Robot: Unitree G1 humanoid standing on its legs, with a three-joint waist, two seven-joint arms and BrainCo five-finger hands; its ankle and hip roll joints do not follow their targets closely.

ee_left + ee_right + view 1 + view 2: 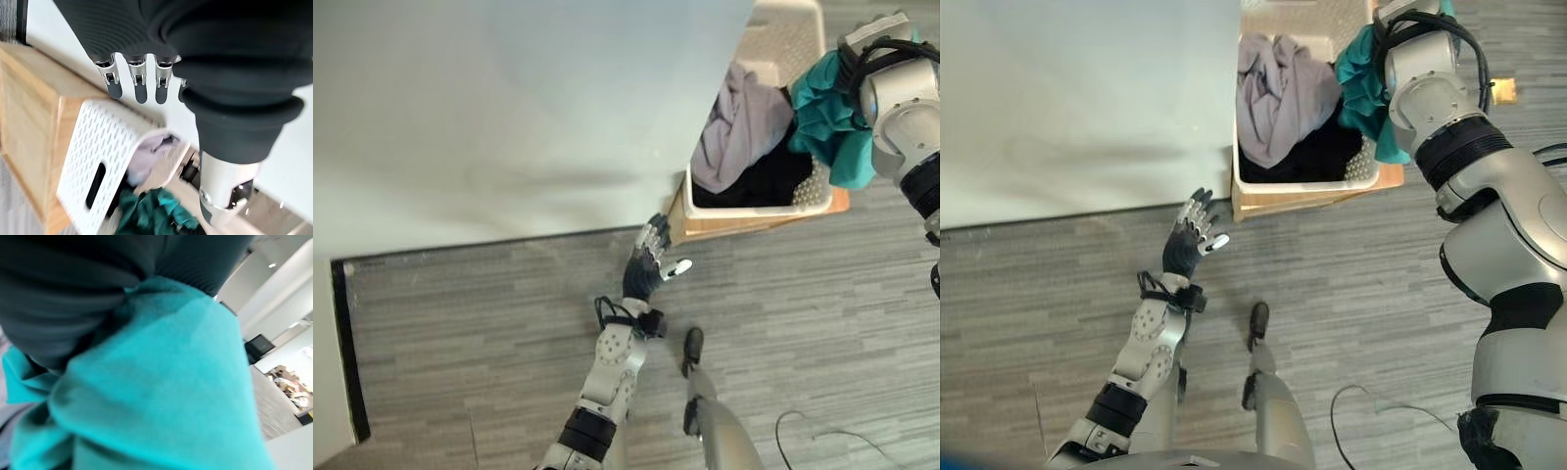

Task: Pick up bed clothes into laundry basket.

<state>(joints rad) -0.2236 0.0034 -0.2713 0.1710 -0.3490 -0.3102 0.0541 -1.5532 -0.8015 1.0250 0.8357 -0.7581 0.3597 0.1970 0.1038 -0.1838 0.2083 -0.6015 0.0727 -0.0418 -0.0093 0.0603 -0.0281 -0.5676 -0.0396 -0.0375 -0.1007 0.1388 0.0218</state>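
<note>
Hanging bunched from the right hand (876, 34), teal cloth (827, 117) at the far right rim of the white perforated laundry basket (818, 196), draped over that rim and down along the right forearm. The right hand's fingers are clenched, buried in teal folds in the right wrist view, with only the dark ribbed cover above the fabric (161, 382). Already lying inside the basket: a lilac-grey garment (1278, 98) heaped toward the bed side, and a dark, almost black piece (1317, 157) beneath and beside it. Resting on a low light-wood stand (1307, 201), the basket sits pressed up against the edge of the pale bed (509, 108), which spreads across the far-left part of the scene. Held out over the grey plank floor (489, 323), just short of the stand's near corner, the left hand (651, 262), released, fingers straight and spread, thumb apart, grasping nothing. Seen past those straight fingers (139, 85) in the left wrist view: the basket's perforated end wall with its handle slot (95, 186), lilac and teal fabric showing above the rim.
</note>
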